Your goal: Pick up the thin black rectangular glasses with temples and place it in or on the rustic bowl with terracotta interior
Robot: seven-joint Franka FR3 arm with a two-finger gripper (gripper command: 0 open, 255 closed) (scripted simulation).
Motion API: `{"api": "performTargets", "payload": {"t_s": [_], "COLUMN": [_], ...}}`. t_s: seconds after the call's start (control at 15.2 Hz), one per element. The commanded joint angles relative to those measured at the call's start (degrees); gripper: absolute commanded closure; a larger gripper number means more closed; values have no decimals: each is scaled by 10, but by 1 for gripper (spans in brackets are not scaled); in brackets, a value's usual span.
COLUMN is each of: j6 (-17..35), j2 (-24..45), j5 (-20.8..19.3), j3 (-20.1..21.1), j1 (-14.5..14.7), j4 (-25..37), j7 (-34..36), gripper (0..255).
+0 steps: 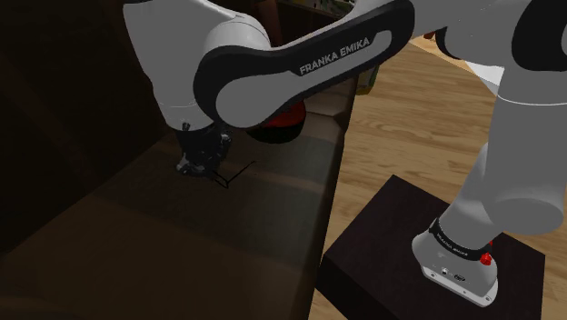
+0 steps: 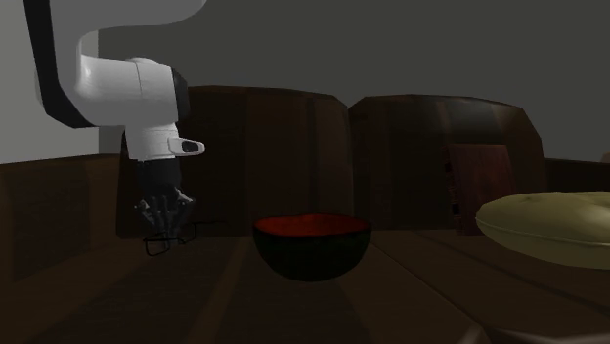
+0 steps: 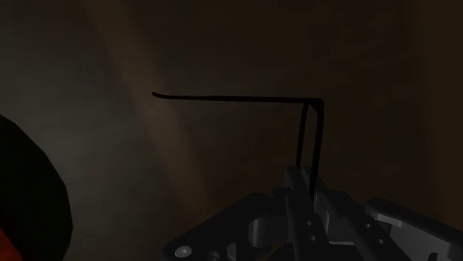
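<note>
My black gripper is shut on the thin black glasses, clasping the front frame between its fingers. In the wrist view the frame rises from the fingertips and one temple runs off sideways from it. The second exterior view has the gripper low over the dark sofa seat with the glasses hanging under it. I cannot tell if they touch the seat. The dark bowl with a red-brown inside stands to that view's right of the gripper, apart from it. The bowl sits partly behind my forearm, and its rim lies beside the gripper.
The dark brown sofa seat ends at an edge toward the stand, which sits on a light wood floor. A pale cushion lies at the second exterior view's right. Dark brown sofa back cushions stand behind the seat.
</note>
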Motion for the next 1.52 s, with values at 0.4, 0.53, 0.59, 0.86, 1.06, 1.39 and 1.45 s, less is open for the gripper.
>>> {"api": "performTargets", "payload": {"t_s": [0.4, 0.53, 0.59, 0.86, 1.06, 1.39, 1.45], "j6": [-57, -72, -79, -110, -135, -178, -187], "j2": [-7, -8, -8, -6, -3, 6, 9], "j5": [8, 10, 10, 10, 9, 5, 3], "j3": [4, 5, 5, 6, 6, 7, 7], "j1": [4, 5, 6, 11, 15, 26, 28], "j4": [52, 67, 75, 108, 135, 187, 198], "j7": [-13, -15, -17, -21, -24, -29, -30], "gripper": [255, 255, 255, 255, 255, 255, 255]}}
